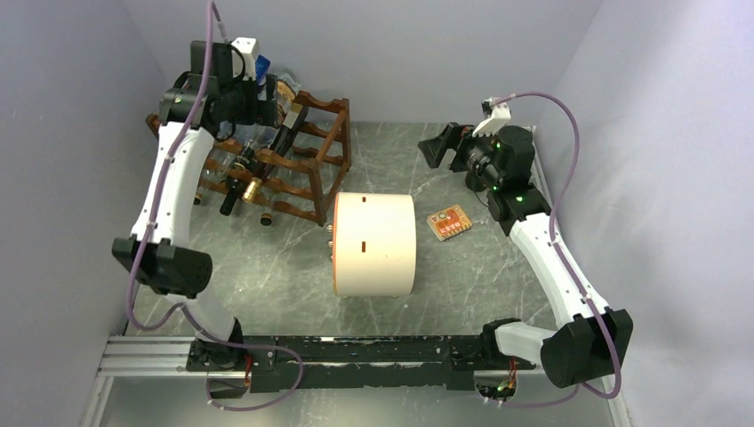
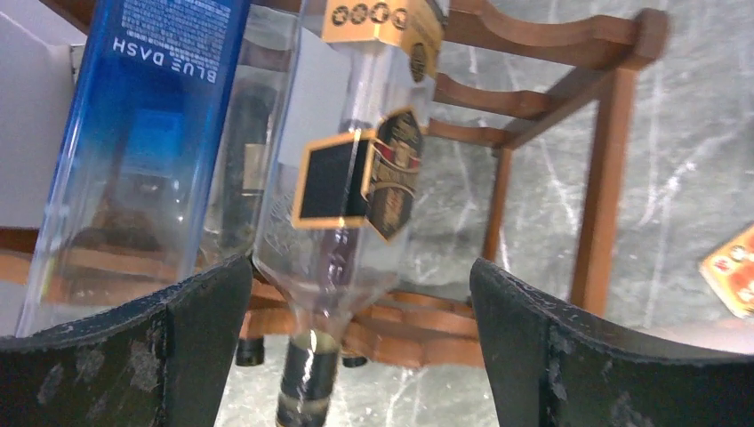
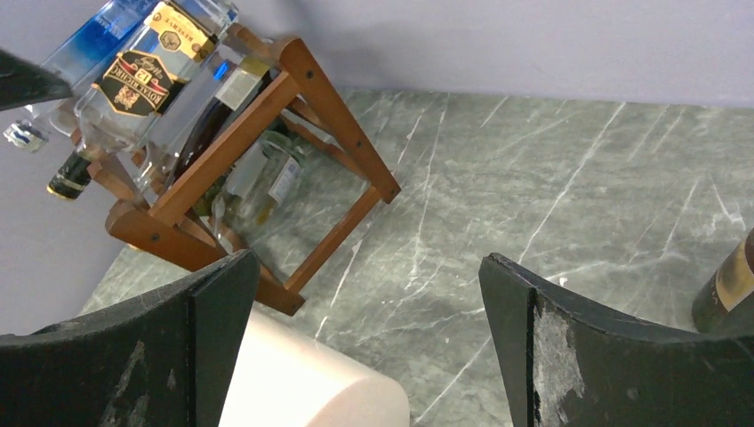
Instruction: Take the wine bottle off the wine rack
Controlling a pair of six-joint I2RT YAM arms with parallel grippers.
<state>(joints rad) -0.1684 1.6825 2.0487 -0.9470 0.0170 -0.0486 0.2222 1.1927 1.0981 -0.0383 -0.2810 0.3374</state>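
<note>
The wine rack (image 1: 345, 133) stands at the far left of the table (image 1: 267, 267), w/ several bottles lying in it, necks toward the near-left. The left gripper (image 2: 356, 298) is up at the top tier. Its jaws are wide apart, one on each side of the wine bottle (image 2: 342, 178), a clear one w/ a black-and-gold label. A gap shows btw. this bottle and the finger on the right of the wrist view. At the other finger I cannot tell if they touch. The bottle lies on the top rails, just beside a blue bottle (image 2: 151, 116). The right gripper (image 3: 364, 294) hangs over the far-right part of the table, well apart from the rack, jaws also wide apart. A cream cylinder (image 1: 373, 245) lies approx. in the middle, near the rack, and an orange card (image 1: 449, 222) lies just right of it.
</note>
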